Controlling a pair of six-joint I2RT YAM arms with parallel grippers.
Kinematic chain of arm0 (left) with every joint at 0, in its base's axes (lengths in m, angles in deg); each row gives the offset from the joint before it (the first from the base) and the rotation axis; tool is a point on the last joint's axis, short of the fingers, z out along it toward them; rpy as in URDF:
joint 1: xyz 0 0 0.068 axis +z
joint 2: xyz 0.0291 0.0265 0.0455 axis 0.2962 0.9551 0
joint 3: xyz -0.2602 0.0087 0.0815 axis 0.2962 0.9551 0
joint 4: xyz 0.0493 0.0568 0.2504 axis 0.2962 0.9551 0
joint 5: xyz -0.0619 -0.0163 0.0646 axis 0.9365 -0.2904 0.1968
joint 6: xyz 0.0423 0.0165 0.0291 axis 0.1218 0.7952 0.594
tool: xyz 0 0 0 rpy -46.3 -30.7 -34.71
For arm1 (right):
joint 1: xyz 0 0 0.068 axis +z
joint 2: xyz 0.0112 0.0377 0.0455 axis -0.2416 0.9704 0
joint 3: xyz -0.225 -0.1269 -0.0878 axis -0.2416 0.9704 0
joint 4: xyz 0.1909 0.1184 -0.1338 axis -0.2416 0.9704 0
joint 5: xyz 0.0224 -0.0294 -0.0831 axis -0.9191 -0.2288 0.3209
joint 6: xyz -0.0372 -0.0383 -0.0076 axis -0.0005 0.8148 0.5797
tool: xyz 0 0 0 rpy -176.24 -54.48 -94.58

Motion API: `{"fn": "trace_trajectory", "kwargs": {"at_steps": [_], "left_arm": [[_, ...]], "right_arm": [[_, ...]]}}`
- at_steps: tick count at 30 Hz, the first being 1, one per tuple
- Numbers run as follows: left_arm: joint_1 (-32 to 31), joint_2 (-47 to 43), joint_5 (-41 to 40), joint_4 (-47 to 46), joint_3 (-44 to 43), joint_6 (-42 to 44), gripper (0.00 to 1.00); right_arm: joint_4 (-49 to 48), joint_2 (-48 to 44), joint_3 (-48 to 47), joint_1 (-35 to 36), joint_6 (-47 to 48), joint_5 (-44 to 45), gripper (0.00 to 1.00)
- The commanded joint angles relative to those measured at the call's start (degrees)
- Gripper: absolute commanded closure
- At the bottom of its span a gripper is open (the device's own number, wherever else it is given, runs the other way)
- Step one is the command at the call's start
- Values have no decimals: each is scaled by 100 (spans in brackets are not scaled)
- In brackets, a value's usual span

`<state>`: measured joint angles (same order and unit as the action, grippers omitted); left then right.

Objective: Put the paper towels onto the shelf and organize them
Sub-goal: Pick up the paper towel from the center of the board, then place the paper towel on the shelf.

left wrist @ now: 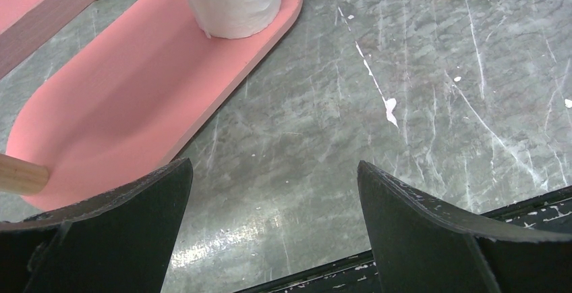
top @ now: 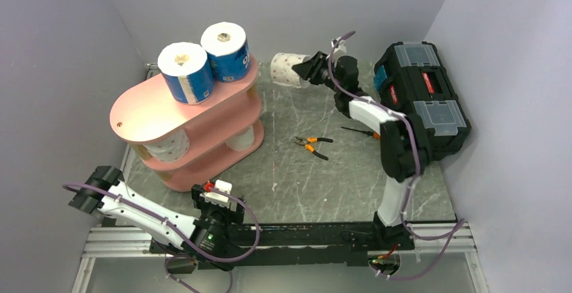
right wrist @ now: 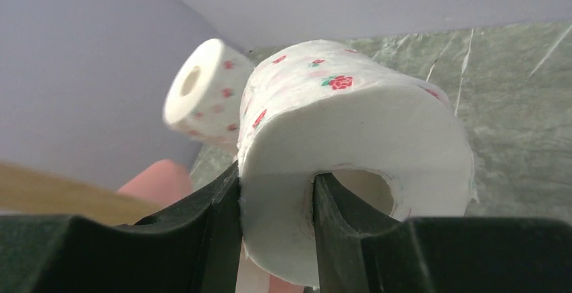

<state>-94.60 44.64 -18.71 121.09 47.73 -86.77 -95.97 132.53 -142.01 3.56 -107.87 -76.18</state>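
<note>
"Paper towel roll (right wrist: 351, 111) with the rose print, where is it?"

"Toward the back of the table (top: 351, 178), held on its side, to the right of the shelf (top: 145, 107) and only a little apart from it. The right gripper (right wrist: 275, 192) is clamped on its wall, one finger inside the hollow core and the other outside. Whether it is clear of the table I cannot tell."

"And the left gripper (left wrist: 273, 166)?"

"Spread wide, holding nothing, beside the shelf, well above the level of its bottom board."

"How should the carry go?"

"Gently, I'd say. Soft paper pinched by one wall may sag or slip, so lift high before swinging across. Mind the second rose-print roll (right wrist: 202, 94) just beyond it."

"Where to set it?"

"The near end of the top board is bare, beside the two blue-wrapped rolls (top: 185, 71). Stood on end there, it would line up with them. Come down from above and let go only once it sits flat."
</note>
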Motion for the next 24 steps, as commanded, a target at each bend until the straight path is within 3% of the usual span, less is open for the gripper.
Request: {"fn": "trace_trajectory", "kwargs": {"at_steps": [1,5,14,19,24], "left_arm": [[-44,82,-81,117,19,-287,1],[-89,129,-101,113,86,-462,1],[-128,212,-424,117,189,-696,1],[-128,208,-546,117,215,-771,1],[-135,287,-544,125,191,-820,1]], "right_arm": [[1122,-1643,475,393,1191,809,70],[2492,-2871,933,950,1920,1746,71],[4836,-5150,1743,2333,2486,3172,71],[5948,-5556,1812,3282,2429,3620,71],[7065,-5378,1680,4269,2262,4282,71]]}}
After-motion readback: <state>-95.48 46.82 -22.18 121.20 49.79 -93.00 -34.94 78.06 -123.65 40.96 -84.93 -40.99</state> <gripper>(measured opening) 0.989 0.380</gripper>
